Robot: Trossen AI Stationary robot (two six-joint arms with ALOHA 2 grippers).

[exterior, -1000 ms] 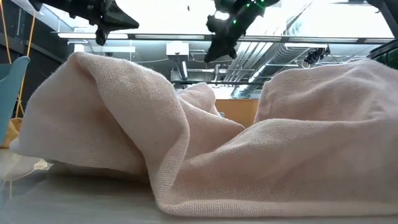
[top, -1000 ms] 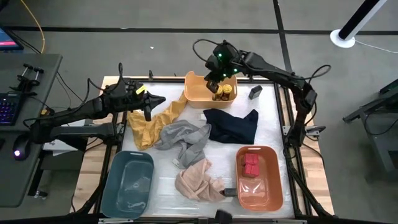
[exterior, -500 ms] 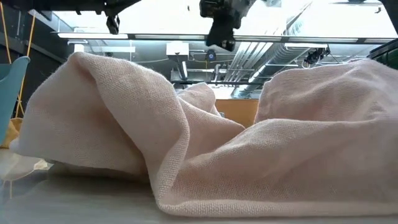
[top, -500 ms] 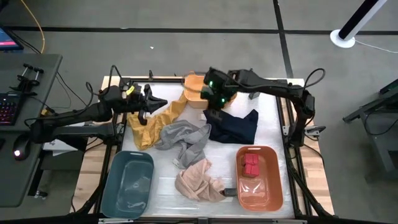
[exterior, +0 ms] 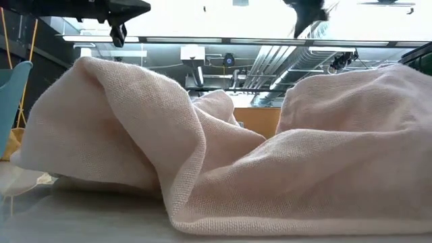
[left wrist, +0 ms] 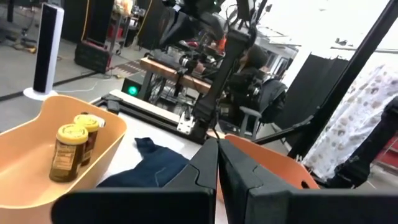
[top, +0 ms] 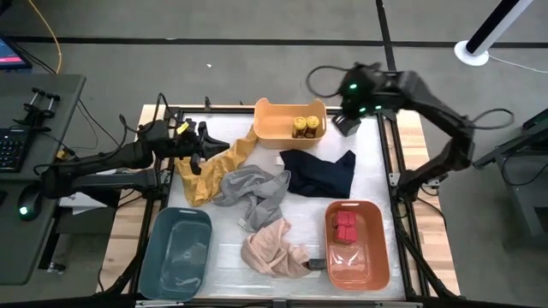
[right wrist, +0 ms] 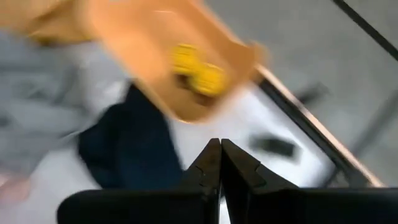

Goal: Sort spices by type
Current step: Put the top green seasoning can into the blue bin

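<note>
Overhead, the left gripper [top: 200,141] hangs over the table's left side above a crumpled mustard-yellow cloth [top: 205,171], its two dark fingers pressed together with nothing between them; the left wrist view shows the same closed, empty jaws. Below it, at the near left corner, sits a smooth teal plastic bin [top: 178,251] of rounded rectangular shape. Toward the middle lie a soft grey cloth [top: 253,190] and a loosely woven pale pink cloth [top: 270,246], the latter filling the low view with coarse knitted folds [exterior: 223,155]. At the far middle stands a glossy tan-orange bin [top: 278,124] holding two round jars with yellow lids [top: 306,127]; in the left wrist view these jars [left wrist: 69,149] appear as short amber cylinders with paper labels, upright and side by side. A navy cloth [top: 318,171] lies just in front of that bin. Further right, the right gripper [top: 351,109] hangs over the table's far right corner, fingers closed and holding nothing, near a flat dark tin [top: 345,127] resting on the white table surface [top: 368,171]. At the near right, a terracotta bin [top: 358,248] holds boxy red tins [top: 344,228] grouped together.
</note>
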